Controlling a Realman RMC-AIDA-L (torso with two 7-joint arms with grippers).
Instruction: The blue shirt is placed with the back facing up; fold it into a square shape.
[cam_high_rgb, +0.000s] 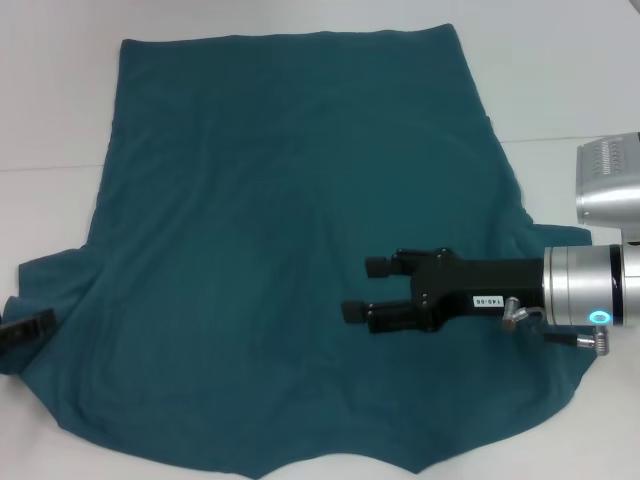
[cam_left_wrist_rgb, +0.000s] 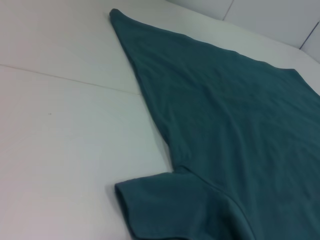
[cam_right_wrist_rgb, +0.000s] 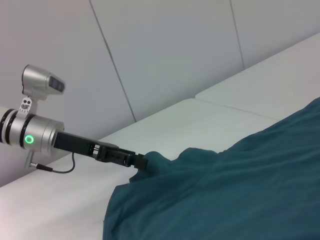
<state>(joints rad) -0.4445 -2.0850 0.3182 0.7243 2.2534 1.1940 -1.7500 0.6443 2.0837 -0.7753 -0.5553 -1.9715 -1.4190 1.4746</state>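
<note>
I see a white padded table (cam_high_rgb: 560, 70) with a seam line across it, and the only thing lying directly on it is the blue shirt (cam_high_rgb: 290, 260), spread flat, plain side up, hem at the far end, sleeves toward me.

Camera layout: one head view, two wrist views.
From the head we look steeply down on the blue shirt (cam_high_rgb: 300, 250); left wrist sits low and near its sleeve, right wrist low, facing the left gripper (cam_right_wrist_rgb: 140, 161); all share the shirt.
</note>
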